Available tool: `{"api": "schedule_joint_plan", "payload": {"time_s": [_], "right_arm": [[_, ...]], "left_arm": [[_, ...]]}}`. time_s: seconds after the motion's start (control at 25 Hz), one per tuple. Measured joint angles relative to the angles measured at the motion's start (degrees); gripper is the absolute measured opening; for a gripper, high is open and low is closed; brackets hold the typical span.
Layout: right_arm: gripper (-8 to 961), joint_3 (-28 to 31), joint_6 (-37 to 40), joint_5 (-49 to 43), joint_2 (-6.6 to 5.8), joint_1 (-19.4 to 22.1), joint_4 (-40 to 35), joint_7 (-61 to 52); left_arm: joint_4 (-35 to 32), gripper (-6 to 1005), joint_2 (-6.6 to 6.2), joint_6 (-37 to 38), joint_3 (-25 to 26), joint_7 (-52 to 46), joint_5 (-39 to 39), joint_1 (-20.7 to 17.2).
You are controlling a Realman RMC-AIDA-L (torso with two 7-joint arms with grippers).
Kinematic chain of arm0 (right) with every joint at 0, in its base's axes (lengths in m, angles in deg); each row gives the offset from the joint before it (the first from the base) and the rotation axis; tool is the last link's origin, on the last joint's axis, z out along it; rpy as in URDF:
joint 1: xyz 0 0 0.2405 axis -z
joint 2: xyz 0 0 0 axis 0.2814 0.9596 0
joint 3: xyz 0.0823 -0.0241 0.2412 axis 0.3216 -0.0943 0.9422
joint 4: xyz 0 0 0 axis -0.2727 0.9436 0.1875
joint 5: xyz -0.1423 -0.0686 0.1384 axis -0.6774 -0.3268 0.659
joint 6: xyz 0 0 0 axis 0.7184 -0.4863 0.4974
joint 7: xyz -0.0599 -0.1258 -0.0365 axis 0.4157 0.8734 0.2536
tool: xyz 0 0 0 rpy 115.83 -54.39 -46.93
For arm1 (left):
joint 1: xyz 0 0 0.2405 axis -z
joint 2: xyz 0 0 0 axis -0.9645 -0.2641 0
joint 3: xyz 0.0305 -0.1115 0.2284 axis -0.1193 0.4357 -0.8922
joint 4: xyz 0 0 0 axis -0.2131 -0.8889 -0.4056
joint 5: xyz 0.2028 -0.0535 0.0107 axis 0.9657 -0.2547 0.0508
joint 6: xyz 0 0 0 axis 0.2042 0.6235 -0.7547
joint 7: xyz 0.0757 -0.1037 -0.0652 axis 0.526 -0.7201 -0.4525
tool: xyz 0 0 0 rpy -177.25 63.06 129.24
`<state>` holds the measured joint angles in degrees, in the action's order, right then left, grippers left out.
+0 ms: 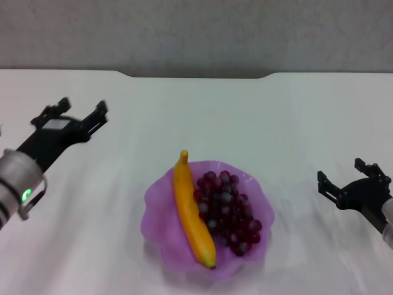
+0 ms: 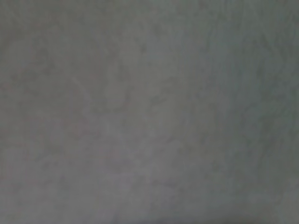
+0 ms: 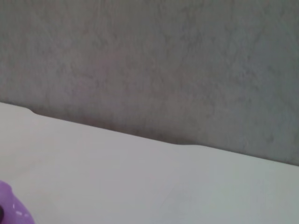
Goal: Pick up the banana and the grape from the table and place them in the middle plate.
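Head view: the banana (image 1: pixel 193 215) and the grapes (image 1: pixel 228 211) both lie in the plate (image 1: pixel 158 212), side by side and touching, the banana on the robot's left with its dark tip toward the near rim. The plate sits on the white surface (image 1: pixel 295 110) between the two arms. The left pincer (image 1: pixel 78 111) hangs well off to the left, its fingers spread and holding nothing. The right pincer (image 1: pixel 353 173) hangs off to the right, likewise spread and bare. By the look of it, the placing is done.

Were either fruit to be lifted again, I judge the banana firm and light, best taken across its middle where it is thickest. The grapes look glossy and loose, likely to slip or shed berries, so a gentle hold across the bunch's body would suit. The plate looks thin and light, apt to slide if nudged.

Left wrist view: only grey wall; no pincer or fruit shows.

Right wrist view: the surface, the wall, and a scrap of the plate's purple rim (image 3: pixel 11 210); no fruit is visible.
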<state>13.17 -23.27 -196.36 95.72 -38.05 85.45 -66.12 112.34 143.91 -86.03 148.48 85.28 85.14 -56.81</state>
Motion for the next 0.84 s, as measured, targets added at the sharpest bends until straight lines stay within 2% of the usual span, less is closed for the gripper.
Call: {"api": "schedule_joint_plan", "payload": {"time_s": [0.08,0.24,0.44,0.56,0.84], "right_arm": [[904,0.0,0.2,0.0,0.01,-0.1,0.1,0.0],[904,0.1,1.4,0.0,0.13,-0.3,0.0,0.3],[904,0.2,6.0,0.0,0.29,0.4,-1.7,0.6],[904,0.4,8.1,0.9,0.28,1.0,-3.6,0.9],[904,0.1,7.3,4.3,0.11,1.4,-5.1,1.1]], "left_arm": [[-7.9,882,0.14,-5.7,2.1,4.1,-1.8,1.9],[-16.5,881,0.5,-11.1,2.5,8.7,-7.0,3.3],[-21.4,881,0.68,-11.1,2.5,10.5,-10.4,2.4],[-24.6,881,0.54,-9.9,2.9,11.6,-12.1,3.0],[-25.7,881,0.28,-7.3,3.2,12.8,-15.4,2.9]]}}
